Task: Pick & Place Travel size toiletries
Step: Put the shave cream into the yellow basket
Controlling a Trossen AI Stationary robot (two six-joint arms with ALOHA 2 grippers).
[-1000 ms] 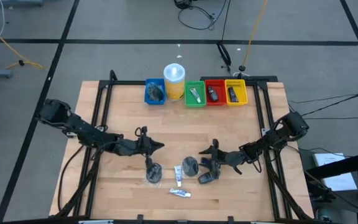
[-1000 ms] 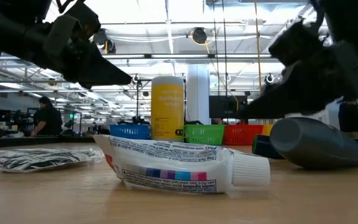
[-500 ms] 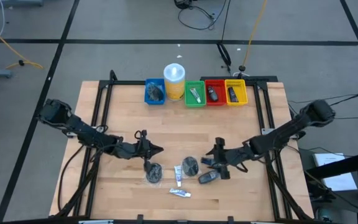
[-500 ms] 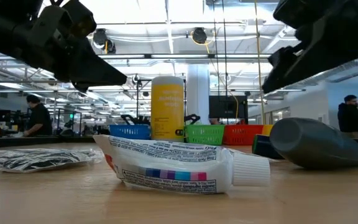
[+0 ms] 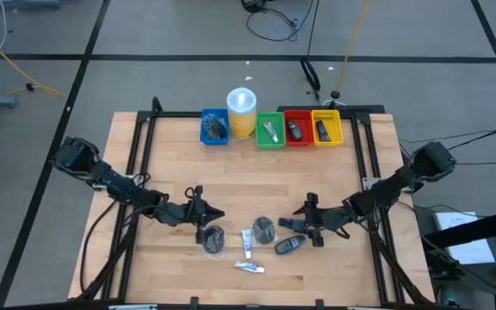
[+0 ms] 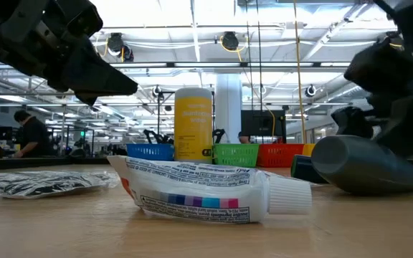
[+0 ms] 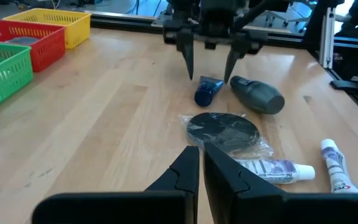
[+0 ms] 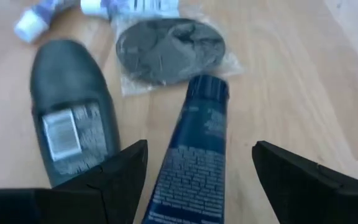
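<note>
My right gripper [image 8: 194, 165] is spread wide, fingers either side of a blue tube [image 8: 194, 155] lying flat on the table [image 5: 170, 164]; nothing grasped, pads clear of it. Dark bottle [image 8: 70, 109] lies just beside the tube, label up. Grey disc [image 8: 169, 50] in clear wrap sits just past the tube's cap end. White tubes [image 5: 248, 244] lie beyond the bottle and disc.

My left gripper [image 7: 199, 163] is pinched closed, empty, well above the table, pointing at that disc [image 7: 222, 129]. Second wrapped disc [image 5: 213, 238] lies under it in the high view. Bins [image 5: 269, 129] far ahead.
</note>
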